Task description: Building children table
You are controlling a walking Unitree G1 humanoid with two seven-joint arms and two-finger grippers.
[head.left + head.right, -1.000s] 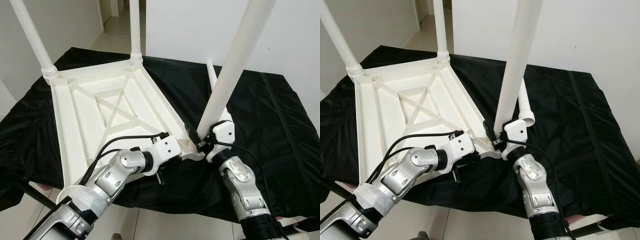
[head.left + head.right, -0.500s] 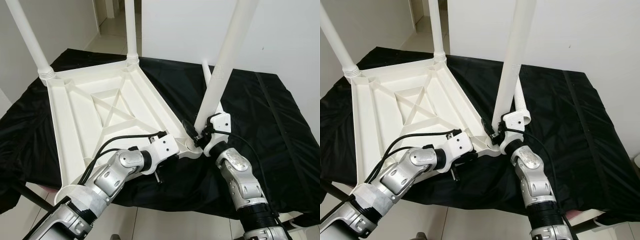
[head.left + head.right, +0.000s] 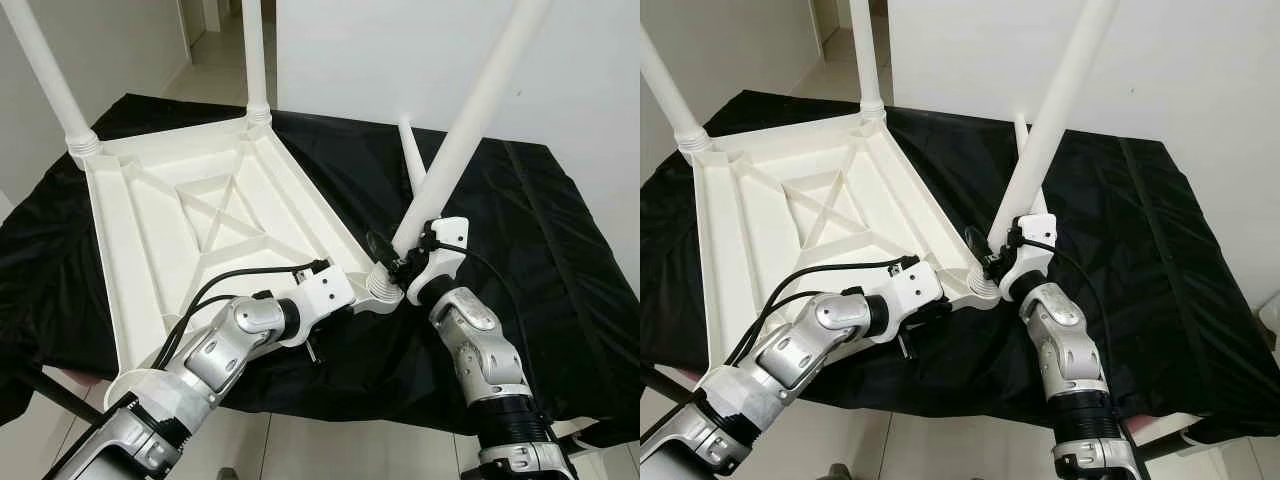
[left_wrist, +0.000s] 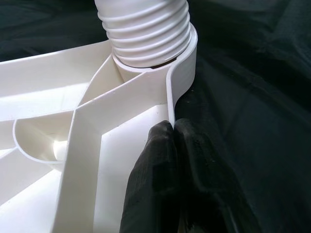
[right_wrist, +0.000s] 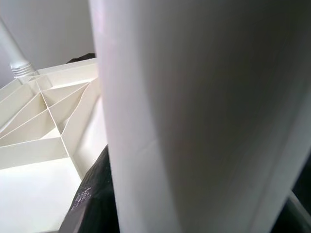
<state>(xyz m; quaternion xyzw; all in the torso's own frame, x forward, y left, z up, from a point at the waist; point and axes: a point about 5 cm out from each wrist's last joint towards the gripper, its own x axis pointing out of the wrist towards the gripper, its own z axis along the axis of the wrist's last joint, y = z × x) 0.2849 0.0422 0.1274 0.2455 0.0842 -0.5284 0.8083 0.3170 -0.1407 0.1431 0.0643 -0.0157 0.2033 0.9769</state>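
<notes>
One white tabletop (image 3: 200, 220) lies upside down, middle left. Four white legs: two (image 3: 45, 70) (image 3: 252, 55) stand in its far corners at upper left, one (image 3: 470, 130) slants at its near corner, one (image 3: 412, 165) lies loose on the single black cloth (image 3: 560, 260). Two grippers: left (image 4: 172, 145), right (image 3: 395, 265).

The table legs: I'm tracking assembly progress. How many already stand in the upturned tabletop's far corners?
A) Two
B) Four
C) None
A: two legs stand in the tabletop's far corners, while the right tool holds a third leg tilted at the near corner socket, and a loose leg lies on the cloth.
</notes>
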